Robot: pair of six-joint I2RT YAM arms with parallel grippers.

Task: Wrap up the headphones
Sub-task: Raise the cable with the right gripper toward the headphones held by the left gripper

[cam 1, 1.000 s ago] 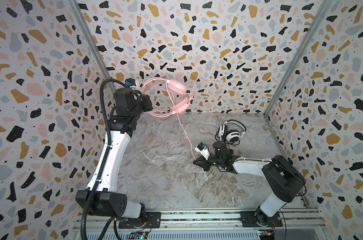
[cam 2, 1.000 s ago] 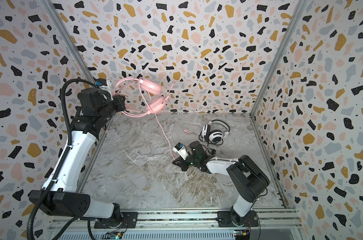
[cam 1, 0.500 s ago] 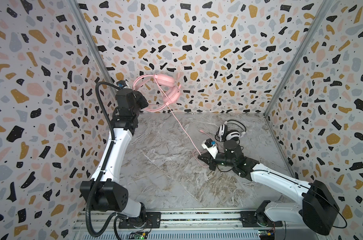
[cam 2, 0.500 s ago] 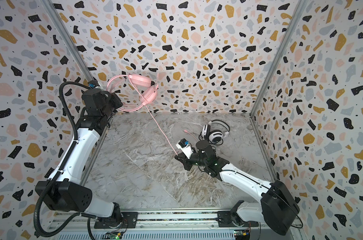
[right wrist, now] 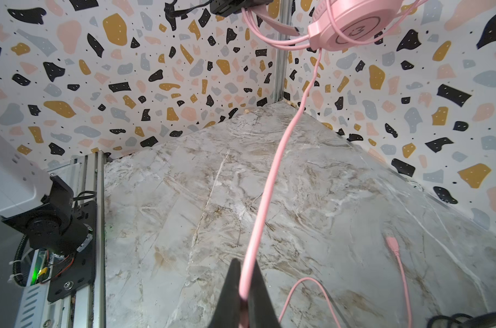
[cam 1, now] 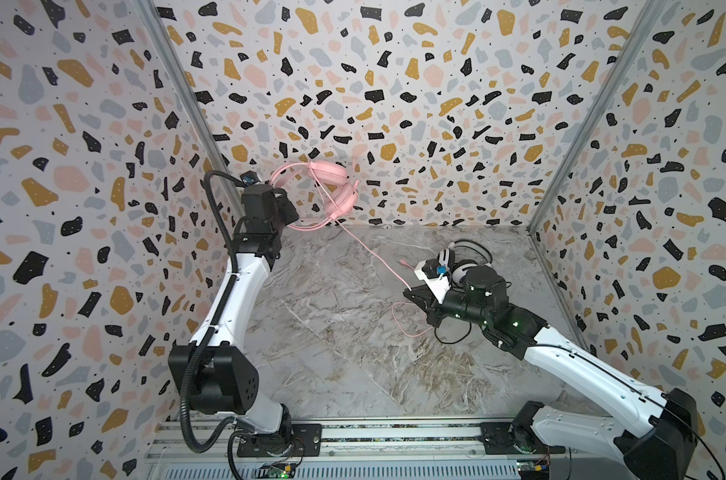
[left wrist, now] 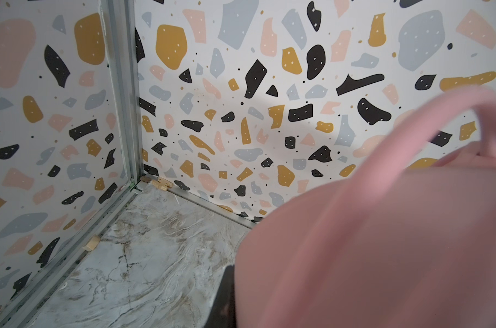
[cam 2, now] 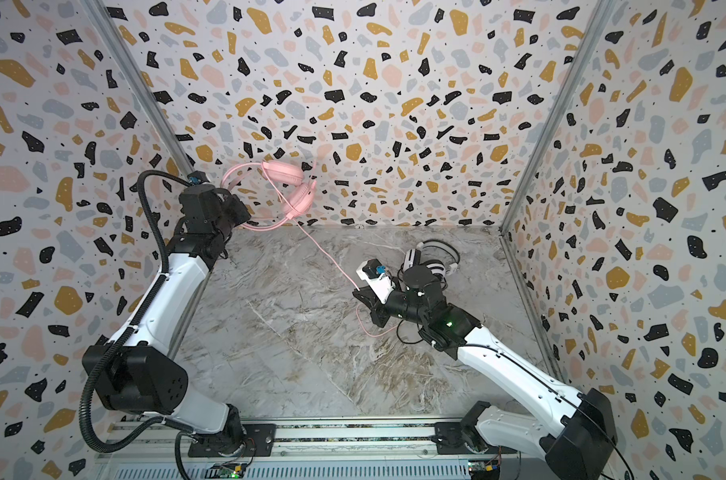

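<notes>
Two grips, both clenched: left gripper (cam 1: 292, 216) holds pink headset (cam 1: 332, 187) aloft by back wall (cam 1: 394, 124); right gripper (right wrist: 242, 272) pinches pink cord (right wrist: 272, 181) high over table (cam 1: 332, 353). Judgement: keep cord taut, feed slowly round the headset

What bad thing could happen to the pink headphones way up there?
1. The pink headphones hang in the air from the left gripper, while the right gripper pinches the pink cord, stretched nearly straight. More pull might yank them loose or strain the cord.
2. The slack loop lies by the black cord of the white headphones. They might tangle.
</notes>
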